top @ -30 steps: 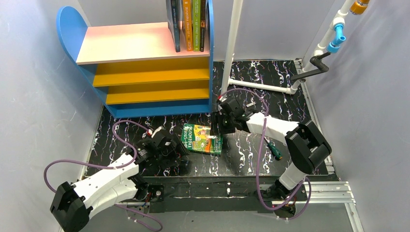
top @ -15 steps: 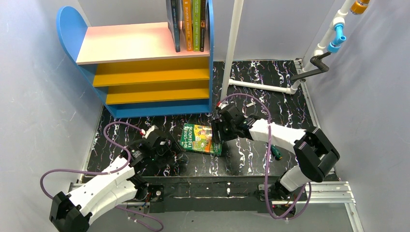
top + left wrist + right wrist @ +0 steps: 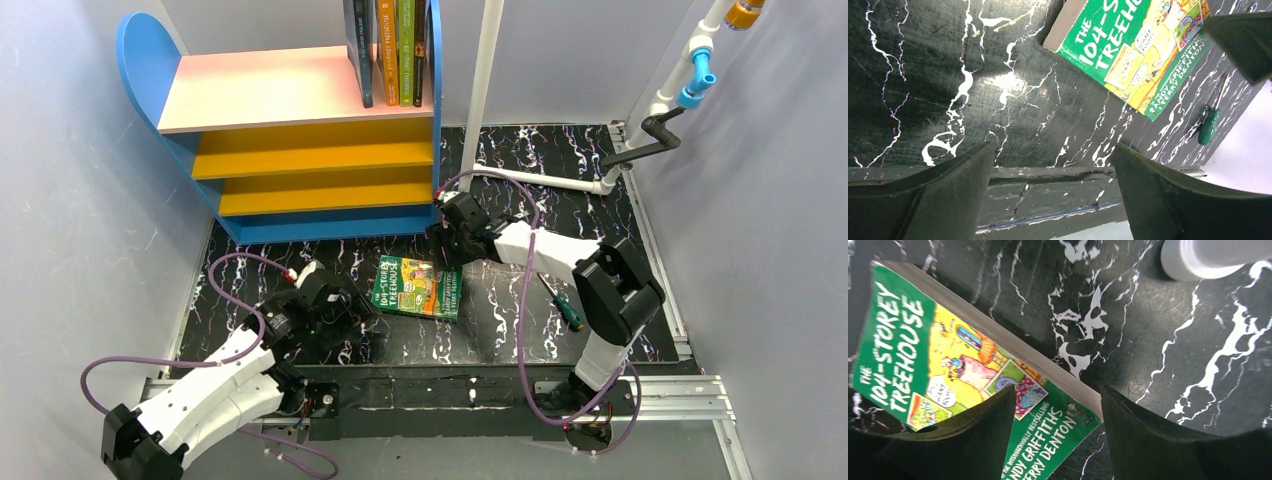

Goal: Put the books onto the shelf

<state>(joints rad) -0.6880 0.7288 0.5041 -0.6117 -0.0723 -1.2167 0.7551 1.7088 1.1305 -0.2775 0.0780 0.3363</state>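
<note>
A green cartoon book point(image 3: 418, 287) lies flat on the black marbled mat, apart from both grippers. My left gripper point(image 3: 360, 318) is just left of it, open and empty; in the left wrist view the left gripper point(image 3: 1053, 155) has the book point(image 3: 1133, 45) at the upper right. My right gripper point(image 3: 450, 240) hovers open above the book's far right corner; in the right wrist view that right gripper point(image 3: 1058, 400) has the corner of the book point(image 3: 963, 375) below its fingers, not gripped. The shelf point(image 3: 260, 90) stands at the back left, with several books point(image 3: 390, 50) upright on its pink top.
A green-handled screwdriver point(image 3: 568, 308) lies on the mat right of the book, beside the right arm; the left wrist view also shows the screwdriver point(image 3: 1209, 125). A white pipe frame point(image 3: 488, 90) stands right of the shelf, its foot point(image 3: 1208, 257) near my right gripper.
My right gripper has drawn back from over the book toward the shelf's base. The left arm has shifted slightly left. The book has not moved.
</note>
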